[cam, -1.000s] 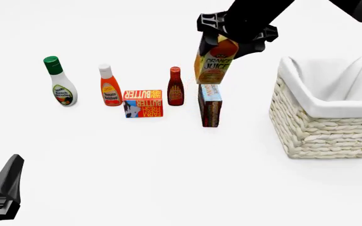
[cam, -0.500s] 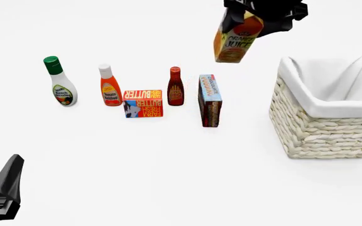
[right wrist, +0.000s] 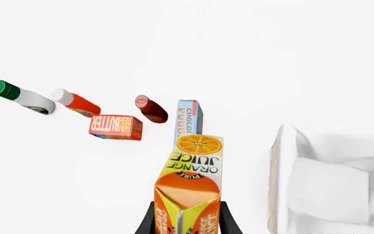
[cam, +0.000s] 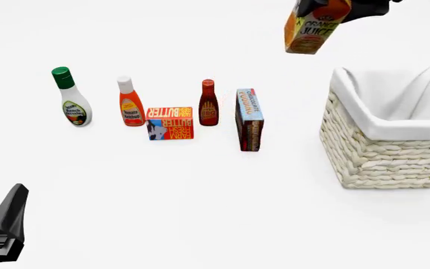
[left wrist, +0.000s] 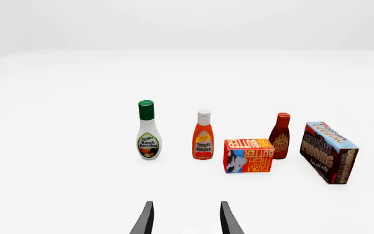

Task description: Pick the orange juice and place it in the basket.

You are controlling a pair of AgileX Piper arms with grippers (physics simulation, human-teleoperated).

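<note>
The orange juice (cam: 316, 31), a tall orange and yellow carton, hangs tilted in the air at the top of the front view, up and left of the basket (cam: 394, 154). My right gripper (cam: 344, 5) is shut on its gable top and is mostly cut off by the frame edge. In the right wrist view the carton (right wrist: 190, 180) sits between the fingers (right wrist: 146, 222), with the basket's cloth-lined rim (right wrist: 278, 165) beside it. My left gripper (left wrist: 185, 222) is open and empty, low at the near left (cam: 2, 230).
A row of groceries stands on the table left of the basket: a ranch dressing bottle (cam: 71, 101), an orange ketchup bottle (cam: 130, 103), a flat butter box (cam: 170, 123), a dark red sauce bottle (cam: 208, 103) and a chocolate pudding box (cam: 249, 120).
My right gripper has lifted the orange juice from beside the pudding box and carried it up and to the right, toward the basket. The left arm has not moved.
</note>
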